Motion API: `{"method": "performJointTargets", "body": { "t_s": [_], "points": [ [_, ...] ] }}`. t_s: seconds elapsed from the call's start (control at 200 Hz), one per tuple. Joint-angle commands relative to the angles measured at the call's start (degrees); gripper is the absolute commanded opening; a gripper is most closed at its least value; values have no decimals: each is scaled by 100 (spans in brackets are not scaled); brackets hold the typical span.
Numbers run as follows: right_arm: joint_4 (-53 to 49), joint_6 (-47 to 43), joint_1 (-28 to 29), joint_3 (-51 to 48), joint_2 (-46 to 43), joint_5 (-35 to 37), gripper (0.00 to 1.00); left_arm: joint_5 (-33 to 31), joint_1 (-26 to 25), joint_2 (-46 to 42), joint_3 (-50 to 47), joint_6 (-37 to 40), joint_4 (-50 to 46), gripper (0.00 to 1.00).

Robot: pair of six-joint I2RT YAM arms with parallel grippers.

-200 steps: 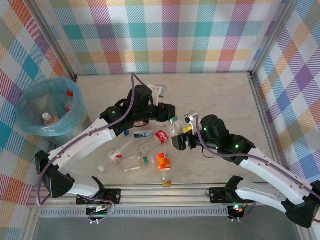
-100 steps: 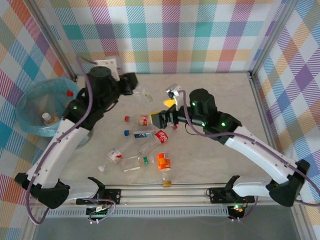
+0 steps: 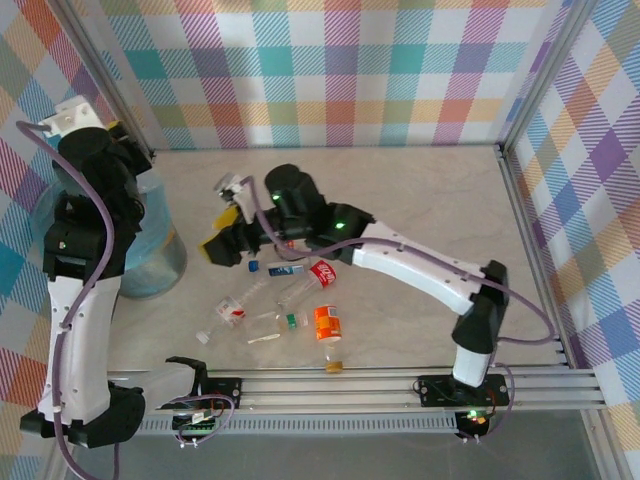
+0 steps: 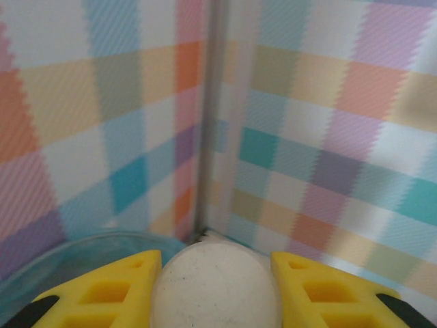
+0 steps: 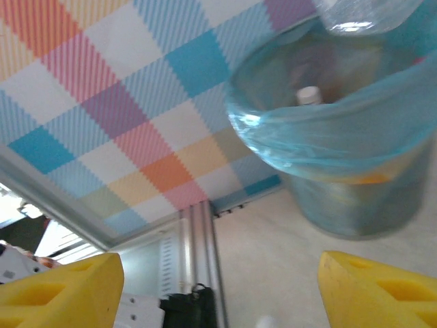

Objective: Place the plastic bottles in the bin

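Observation:
The bin (image 3: 160, 255) with its teal bag stands at the table's left, partly under my raised left arm. My left gripper (image 4: 215, 290) is shut on a pale, rounded plastic bottle (image 4: 215, 273) above the bin's rim (image 4: 75, 254). In the right wrist view a clear bottle (image 5: 362, 14) hangs over the bin (image 5: 341, 157), with a white-capped one (image 5: 308, 96) inside. My right gripper (image 3: 216, 236) is just right of the bin, open (image 5: 218, 294) with nothing between its fingers. Several bottles lie mid-table, among them a blue-capped one (image 3: 285, 268), a red-labelled one (image 3: 322, 272) and an orange one (image 3: 327, 323).
Checked walls close off the back and both sides. A metal corner post (image 5: 198, 253) stands behind the bin. An aluminium rail (image 3: 330, 385) runs along the near edge. Bare tabletop (image 3: 430, 200) lies to the right and at the back.
My left arm has swung from mid-table up over the bin with its bottle. My right arm has swept left across the table to beside the bin.

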Motion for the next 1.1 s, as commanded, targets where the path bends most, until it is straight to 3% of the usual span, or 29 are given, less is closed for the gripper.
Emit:
{"method": "performJointTargets", "body": {
  "t_s": [0.0,0.22,0.605,1.0,1.095],
  "points": [
    [-75,275,230,730,485,-436,74,-332,379,32,102,366,-178,0],
    [-384,482,371,1517,1211,-562,73,133,1207,377,-104,313,-437,0],
    [-428,677,379,-268,696,-495,73,903,2242,462,-1952,52,-63,0],
    [-396,855,380,-193,887,-632,74,1272,2696,906,-2773,-65,49,0],
    [-435,827,380,-166,887,-641,74,1502,2785,1054,-2722,-113,19,16]
  ]
}}
